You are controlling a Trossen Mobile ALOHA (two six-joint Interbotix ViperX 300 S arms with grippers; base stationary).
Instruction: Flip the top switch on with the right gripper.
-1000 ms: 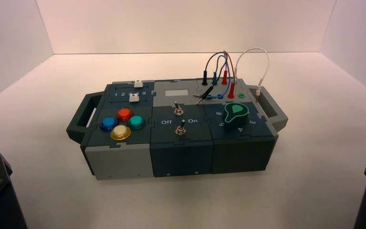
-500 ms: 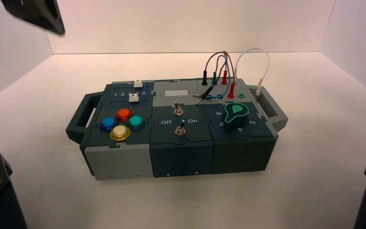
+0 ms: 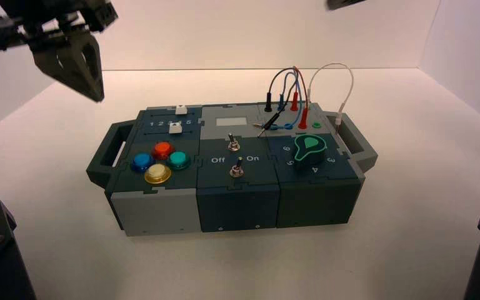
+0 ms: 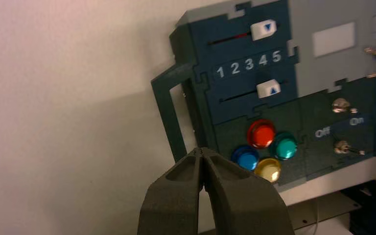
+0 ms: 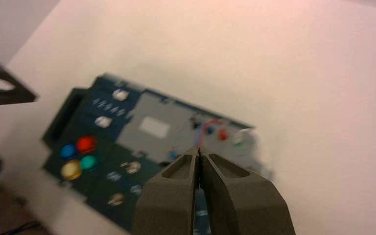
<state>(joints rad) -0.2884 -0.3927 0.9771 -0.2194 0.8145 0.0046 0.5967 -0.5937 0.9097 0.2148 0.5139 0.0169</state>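
Note:
The top switch (image 3: 232,144) is a tiny silver toggle on the middle panel of the box (image 3: 162,209), just behind the "Off" and "On" lettering; it also shows in the left wrist view as the top switch (image 4: 341,104). My right gripper (image 5: 198,150) is shut and empty, high above the box's wire end, with the blurred top switch (image 5: 133,167) far below it. Only a dark sliver of the right arm (image 3: 344,3) reaches the high view's top edge. My left gripper (image 3: 95,95) hangs shut and empty above the table, beyond the box's left handle (image 3: 103,153).
A second toggle with a darker stem (image 3: 237,169) stands in front of the top one. Coloured buttons (image 3: 160,161) and two white sliders (image 3: 175,128) fill the left panel. A green knob (image 3: 309,149) and looped wires (image 3: 294,87) occupy the right panel.
My left gripper has come down and rightward into the upper left of the high view. A tip of the right arm has appeared at the top edge. The box has not moved.

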